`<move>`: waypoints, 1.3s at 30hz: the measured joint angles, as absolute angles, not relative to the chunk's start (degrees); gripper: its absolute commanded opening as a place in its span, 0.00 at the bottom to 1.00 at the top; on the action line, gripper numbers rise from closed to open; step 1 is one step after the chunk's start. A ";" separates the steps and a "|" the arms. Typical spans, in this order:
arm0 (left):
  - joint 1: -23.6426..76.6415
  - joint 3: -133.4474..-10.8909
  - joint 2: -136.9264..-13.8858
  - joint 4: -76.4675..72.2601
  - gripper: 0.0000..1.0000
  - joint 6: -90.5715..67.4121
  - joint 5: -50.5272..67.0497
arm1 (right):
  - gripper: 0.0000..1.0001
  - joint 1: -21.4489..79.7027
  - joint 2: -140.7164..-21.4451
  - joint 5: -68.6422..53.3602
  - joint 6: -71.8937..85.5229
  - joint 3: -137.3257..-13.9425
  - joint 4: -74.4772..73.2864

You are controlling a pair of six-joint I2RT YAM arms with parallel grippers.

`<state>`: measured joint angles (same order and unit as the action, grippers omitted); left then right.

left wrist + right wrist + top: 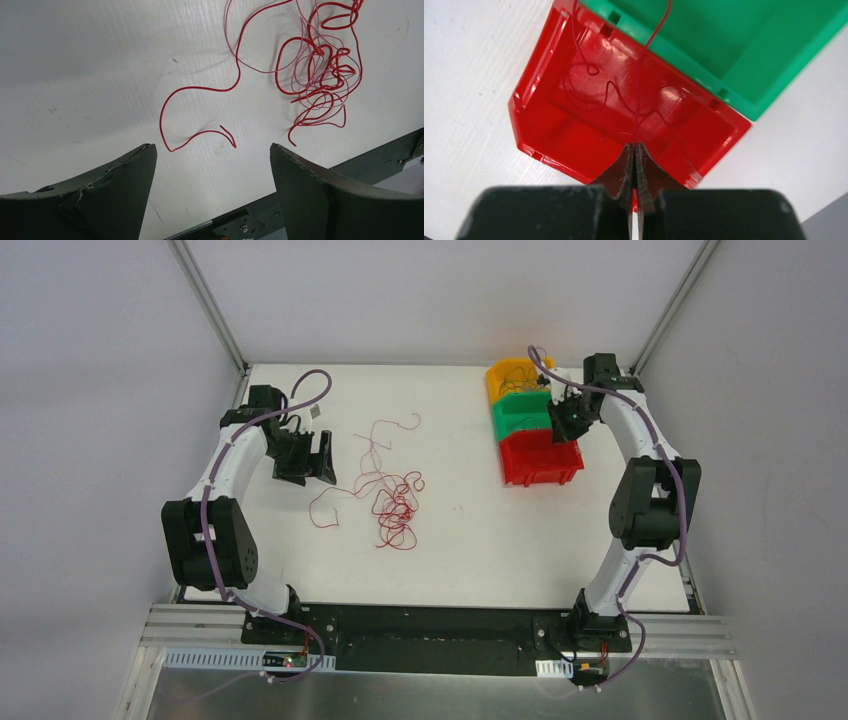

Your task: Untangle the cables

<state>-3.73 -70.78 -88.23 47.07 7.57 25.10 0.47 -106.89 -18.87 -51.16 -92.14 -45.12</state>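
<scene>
top, cables: tangle of thin curly red cables (396,508) lies mid-table on the matte white tabletop (470,540). Stray ends loop left and toward the far side. Any pale strands are too fine to make out.
top, left gripper: left gripper (326,458) sits just left of the tangle, black fingers spread, nothing held.
top, right gripper: right gripper (568,426) is over a row of glossy plastic bins: yellow bin (510,373), green bin (518,418), red bin (540,465). Its tips are hidden under its own body.
left wrist, fingers: two dark wedge fingers (120,190), edges chipped, wide apart, bases cut off by the frame.
left wrist, cables: knot is cut off at top right, pinkish strands mixed in. A loose red curl (210,90) lies ahead between the fingers, apart from them.
right wrist, fingers: ridged pads pressed together, pinching a single red wire (638,100) that runs up over the green bin and out of frame.
right wrist, red bin: more wire on its floor, red on red, hard to trace.
</scene>
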 measured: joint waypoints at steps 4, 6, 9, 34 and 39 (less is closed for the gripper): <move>-3.75 -70.76 -88.18 47.09 0.87 8.73 24.67 | 0.00 0.47 -107.18 -18.83 -56.27 -87.00 -44.91; -3.81 -70.59 -88.07 47.09 0.87 9.28 24.32 | 0.00 0.45 -107.20 -18.94 -58.39 -84.82 -44.86; -3.86 -70.24 -87.99 47.29 0.87 9.89 23.64 | 0.00 0.45 -106.15 -20.18 -61.52 -81.56 -43.27; -3.88 -69.38 -87.94 47.46 0.87 11.03 23.44 | 0.00 -6.85 -87.48 -30.50 -91.74 -72.27 -43.51; -3.88 -69.36 -87.94 47.48 0.86 11.35 23.46 | 0.00 -7.55 -83.81 -31.77 -101.45 -72.44 -49.67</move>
